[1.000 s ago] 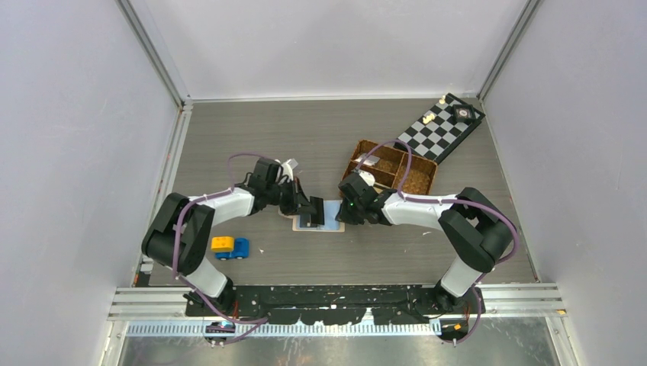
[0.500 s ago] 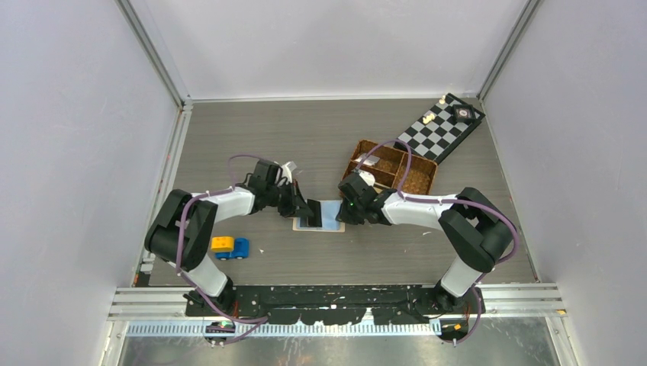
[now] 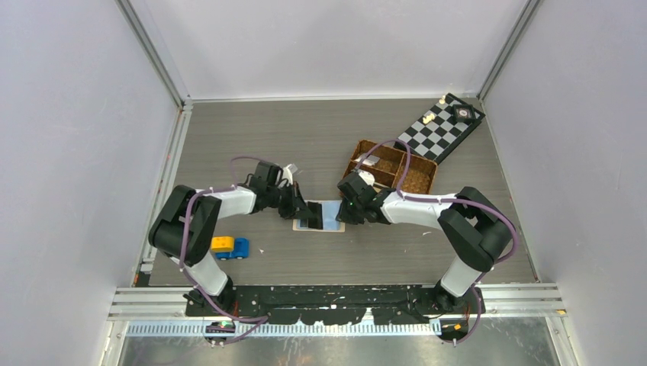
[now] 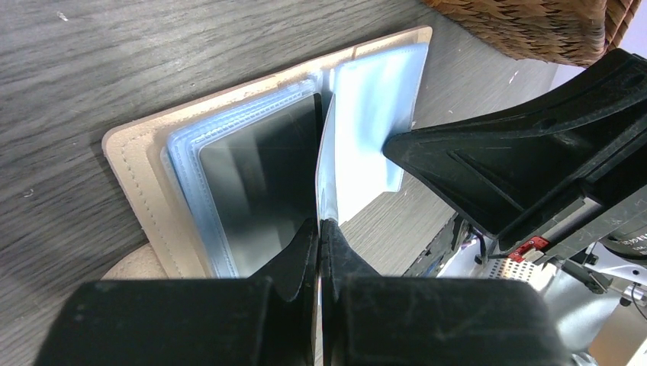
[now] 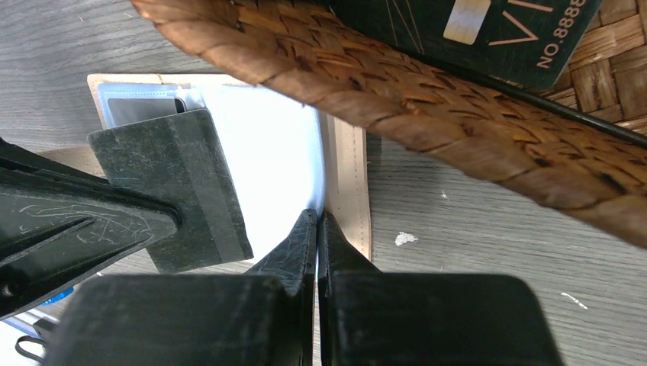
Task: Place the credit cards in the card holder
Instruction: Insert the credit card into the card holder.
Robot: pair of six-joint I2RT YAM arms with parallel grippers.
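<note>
The beige card holder [image 3: 336, 225] lies open on the table, pale blue pockets up; it also shows in the left wrist view [image 4: 137, 168] and the right wrist view [image 5: 347, 168]. My left gripper [image 4: 319, 225] is shut on a black credit card [image 5: 179, 191], held on edge over the holder's left half [image 3: 311, 213]. A dark card [image 4: 259, 175] sits in a left pocket. My right gripper [image 5: 317, 217] is shut on the edge of a pale blue pocket leaf [image 5: 267, 152] and holds it up at the holder's right side [image 3: 349, 210]. A dark green card [image 5: 488, 30] lies in the basket.
A brown woven divided basket [image 3: 393, 169] stands just behind the right gripper and overhangs the right wrist view [image 5: 427, 84]. A chessboard [image 3: 442, 126] lies at the back right. A yellow and blue toy block pair [image 3: 230, 246] sits near the left arm.
My left gripper has shifted slightly toward the near side with the black card, bringing it lower over the holder. The right gripper has stayed on the pocket leaf.
</note>
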